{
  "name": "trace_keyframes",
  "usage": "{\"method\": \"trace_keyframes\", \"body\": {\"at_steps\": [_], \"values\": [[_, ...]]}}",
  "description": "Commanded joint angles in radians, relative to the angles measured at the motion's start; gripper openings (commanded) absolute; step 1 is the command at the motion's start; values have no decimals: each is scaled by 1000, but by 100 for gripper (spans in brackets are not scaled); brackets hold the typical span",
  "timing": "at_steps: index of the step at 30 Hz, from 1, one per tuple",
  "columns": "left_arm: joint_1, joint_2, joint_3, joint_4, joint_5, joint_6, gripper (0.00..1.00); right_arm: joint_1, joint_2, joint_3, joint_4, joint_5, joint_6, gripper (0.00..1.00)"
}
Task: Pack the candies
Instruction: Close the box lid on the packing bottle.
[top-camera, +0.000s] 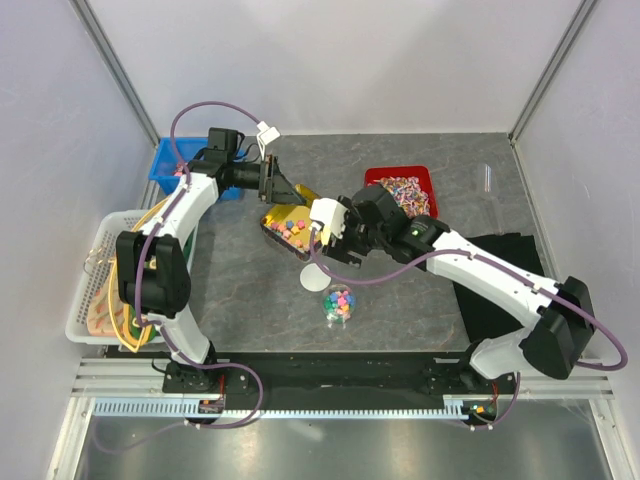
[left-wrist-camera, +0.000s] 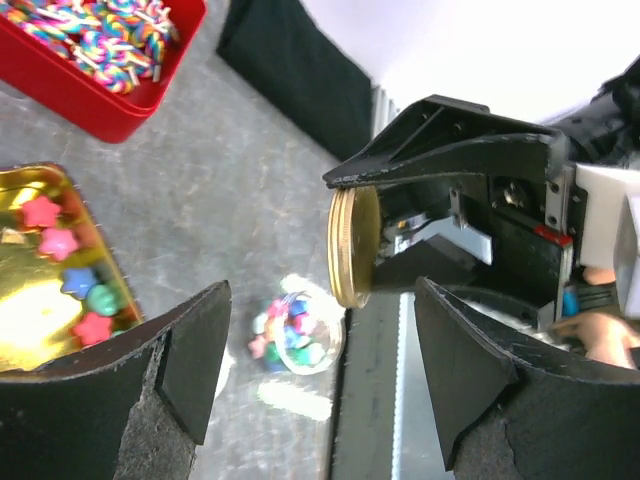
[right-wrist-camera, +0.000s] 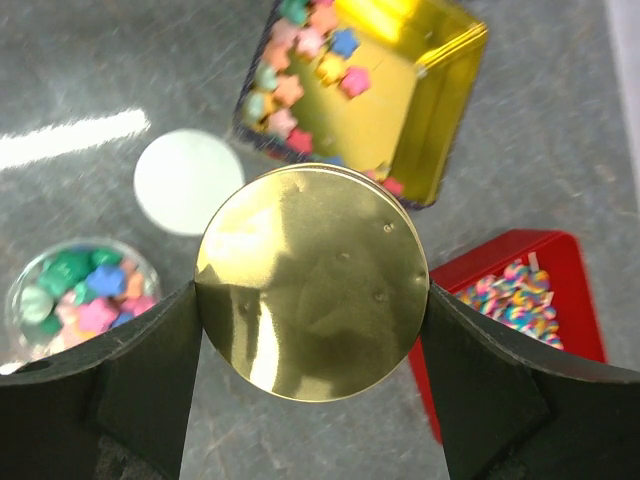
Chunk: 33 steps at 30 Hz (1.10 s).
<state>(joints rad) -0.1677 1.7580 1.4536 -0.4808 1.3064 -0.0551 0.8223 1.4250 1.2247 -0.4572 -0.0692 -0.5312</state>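
Overhead, the right claw (right-wrist-camera: 311, 295) pinches a round gold metal lid (right-wrist-camera: 300, 230) by opposite edges of its rim, its flat face turned to the wrist camera. The candies (right-wrist-camera: 95, 312), chunky little stars in mixed colours, fill a small clear round jar (right-wrist-camera: 90, 243) at the lower left of that frame. More of them lie along one side of a rectangular gold tin tray (right-wrist-camera: 400, 110) at the top. A flat white disc (right-wrist-camera: 188, 182) rests on the grey tabletop (top-camera: 250, 310) between tray and jar, just beside the lid's upper left edge.

The jar sits down and to the left of the lid, near it but not under it. If the lid belongs on the jar, that short offset is what the coming move has to close. The right claw is clearly the nearer one. The left claw (left-wrist-camera: 320, 330) is spread wide and holds nothing. It hangs over the far side of the tray in the upper middle of the top view, well apart from the jar.
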Motion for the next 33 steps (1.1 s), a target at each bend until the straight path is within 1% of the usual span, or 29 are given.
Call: {"method": "trace_keyframes", "body": {"at_steps": [1, 2, 3, 5, 9, 12, 18, 33], "values": [[-1, 6, 13, -212, -70, 257, 81, -37, -63, -54, -63, -125, -12, 59], [-1, 6, 2, -225, -81, 285, 81, -44, -69, -71, -73, -177, -19, 59], [0, 5, -27, -235, -93, 331, 81, -52, -78, -77, -90, -190, -27, 59], [0, 0, -65, -246, -116, 371, 81, -60, -80, -85, -110, -221, -33, 59], [-4, -2, -156, -246, -168, 469, 81, -66, -69, -105, -120, -241, -29, 58], [-7, 8, -197, -240, -191, 503, 81, -68, -54, -113, -104, -245, -20, 56], [-16, -9, -269, -164, -226, 500, 82, -66, -40, -125, -100, -264, -27, 55], [-111, -34, -335, -76, -375, 492, 83, -66, -9, -168, -110, -325, -65, 54]]}}
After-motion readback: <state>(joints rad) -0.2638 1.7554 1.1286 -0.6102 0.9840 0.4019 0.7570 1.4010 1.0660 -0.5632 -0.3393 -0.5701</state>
